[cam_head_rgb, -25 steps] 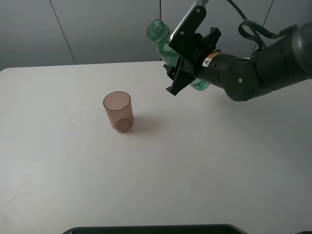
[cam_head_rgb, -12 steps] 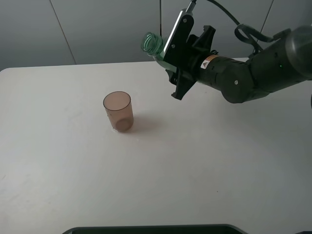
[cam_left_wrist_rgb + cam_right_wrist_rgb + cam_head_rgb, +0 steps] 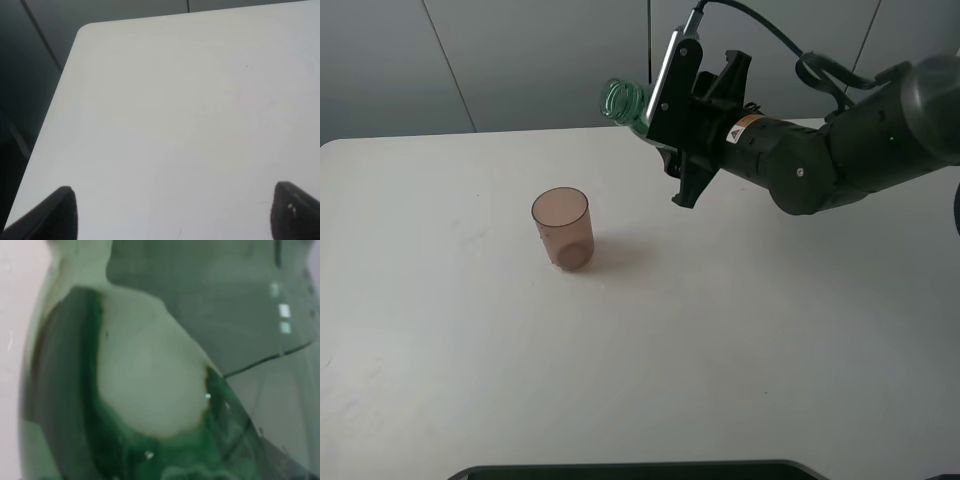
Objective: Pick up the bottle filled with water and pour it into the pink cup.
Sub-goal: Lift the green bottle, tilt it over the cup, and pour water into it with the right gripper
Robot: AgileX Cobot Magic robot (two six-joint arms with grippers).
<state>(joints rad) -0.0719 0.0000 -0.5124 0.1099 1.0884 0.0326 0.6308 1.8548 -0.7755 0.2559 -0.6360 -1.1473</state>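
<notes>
The green see-through bottle [image 3: 623, 102] hangs tilted above the back of the table, its open mouth pointing left. My right gripper [image 3: 672, 130] is shut on the bottle's body, which hides most of it. The bottle [image 3: 150, 390] fills the right wrist view as a green blur. The pink cup [image 3: 563, 228] stands upright on the white table [image 3: 740, 330], below and to the left of the bottle's mouth and apart from it. My left gripper [image 3: 177, 215] does not show in the high view. In its own wrist view it stands open over bare table with nothing between its fingertips [image 3: 60, 212].
A dark object [image 3: 630, 470] lies along the table's front edge. Grey wall panels stand behind the table. The left wrist view shows the table's rounded corner and side edge [image 3: 55, 125] with a dark drop beyond.
My right gripper has kept the bottle in nearly the same place, tipping it further so its mouth leans more toward the cup's side. The cup has not moved.
</notes>
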